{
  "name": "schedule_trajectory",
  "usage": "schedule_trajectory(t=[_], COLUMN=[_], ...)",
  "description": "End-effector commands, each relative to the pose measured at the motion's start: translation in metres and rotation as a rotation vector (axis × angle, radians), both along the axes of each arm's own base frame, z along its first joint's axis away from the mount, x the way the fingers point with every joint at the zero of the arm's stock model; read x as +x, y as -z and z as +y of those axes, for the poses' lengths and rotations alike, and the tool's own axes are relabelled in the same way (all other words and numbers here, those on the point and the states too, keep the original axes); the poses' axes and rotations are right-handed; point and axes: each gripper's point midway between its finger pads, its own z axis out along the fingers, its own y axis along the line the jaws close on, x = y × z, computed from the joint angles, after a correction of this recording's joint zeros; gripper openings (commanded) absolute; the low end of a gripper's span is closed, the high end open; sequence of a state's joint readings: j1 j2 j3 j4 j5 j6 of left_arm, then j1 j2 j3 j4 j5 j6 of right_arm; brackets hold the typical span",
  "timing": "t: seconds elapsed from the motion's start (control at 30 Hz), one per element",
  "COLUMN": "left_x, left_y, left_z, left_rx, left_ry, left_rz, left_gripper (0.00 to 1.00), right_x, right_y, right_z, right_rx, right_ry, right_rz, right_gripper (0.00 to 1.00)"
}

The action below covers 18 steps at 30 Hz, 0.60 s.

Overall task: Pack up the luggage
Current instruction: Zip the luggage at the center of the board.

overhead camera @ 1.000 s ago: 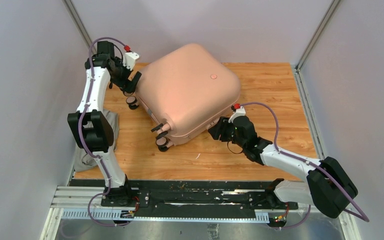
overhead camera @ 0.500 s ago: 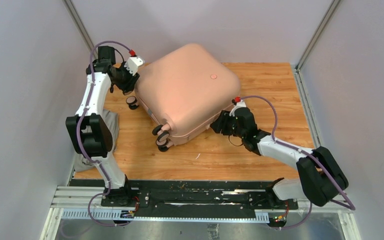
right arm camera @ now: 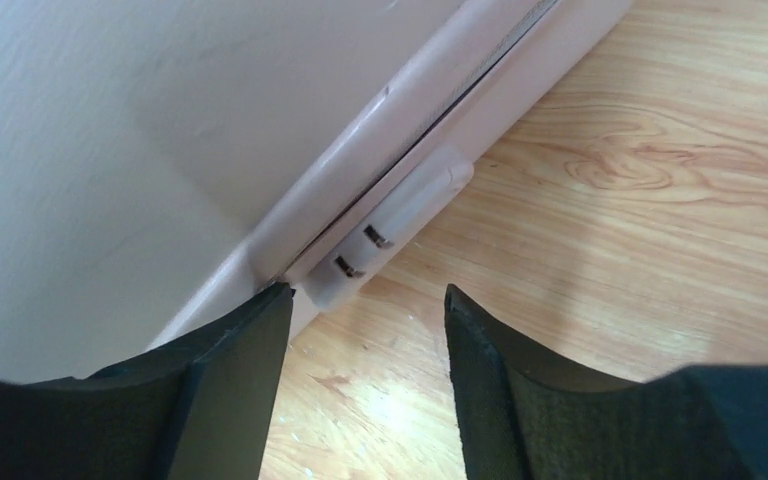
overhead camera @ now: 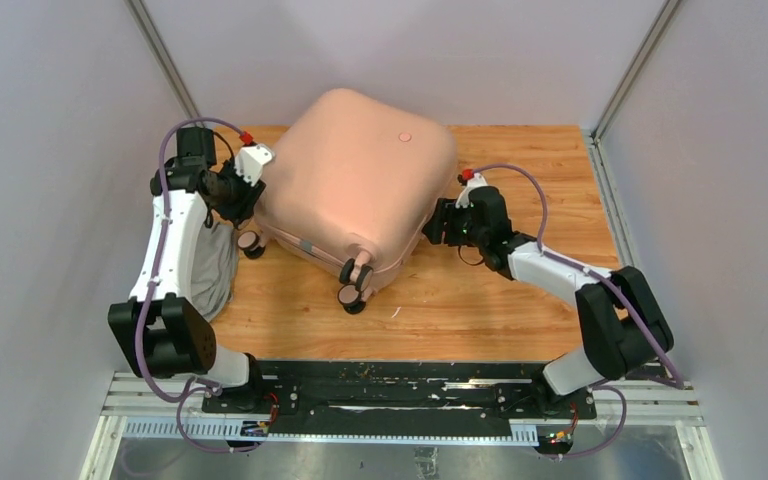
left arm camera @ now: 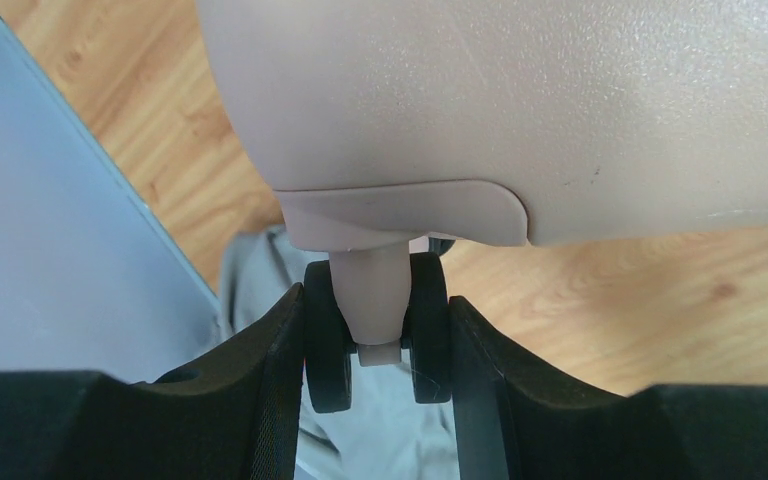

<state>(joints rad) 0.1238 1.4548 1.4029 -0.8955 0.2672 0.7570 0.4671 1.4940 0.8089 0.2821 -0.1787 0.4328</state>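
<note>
Inspected the suitcase (overhead camera: 355,185): found closed, pale pink, broad side up on the wooden table (overhead camera: 530,290). Placed at centre in the overhead view and reaching toward 12 o'clock. Noted a small round button (overhead camera: 405,136) on the top shell, toward 1 o'clock. Noted two shells meeting along a thin seam, seen close in the right wrist view.

Checked the left claw (overhead camera: 238,195): located at the suitcase's 9 o'clock side, high beside the shell. Found clamped on the corner wheel (left arm camera: 428,340), a twin-disc caster on a pink stem, with one of the fingers (left arm camera: 280,360) pressed against each black disc. Seen behind that wheel: a grey cloth (left arm camera: 260,275), bunched at the table's 8 o'clock edge.

Checked the right claw (right arm camera: 365,300): located at the suitcase's 3 o'clock side, down at seam level. Found parted to a middling gap and gripping nothing. Observed one fingertip apparently touching the lower shell's edge, the other over bare wood. Seen just ahead of the gap: a slotted tab (right arm camera: 400,225), pink, fixed to the lower shell.

Recorded a second wheel (overhead camera: 355,287) at the suitcase's 6 o'clock corner.
</note>
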Motion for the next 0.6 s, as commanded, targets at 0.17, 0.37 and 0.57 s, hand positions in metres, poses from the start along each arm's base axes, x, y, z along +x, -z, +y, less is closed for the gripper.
schedule_trajectory(t=[0.17,0.37,0.57], left_x=[-0.012,-0.003,-0.009], left_y=[-0.048,-0.055,-0.047], left_z=[-0.017,-0.019,-0.021], left_rx=[-0.071,-0.100,-0.107], left_ry=[-0.038,-0.057,-0.051], left_rz=[-0.057,-0.066,-0.047], left_gripper=[0.00,0.00,0.00], right_x=[-0.069,-0.106,-0.123], right_y=[-0.013,-0.018,-0.021], right_z=[-0.006,0.013,0.040], right_rx=[-0.007,0.079,0.187], right_ry=[-0.241,-0.462,-0.671], right_rz=[-0.148,-0.222,-0.219], right_gripper=[0.69,0.68,0.68])
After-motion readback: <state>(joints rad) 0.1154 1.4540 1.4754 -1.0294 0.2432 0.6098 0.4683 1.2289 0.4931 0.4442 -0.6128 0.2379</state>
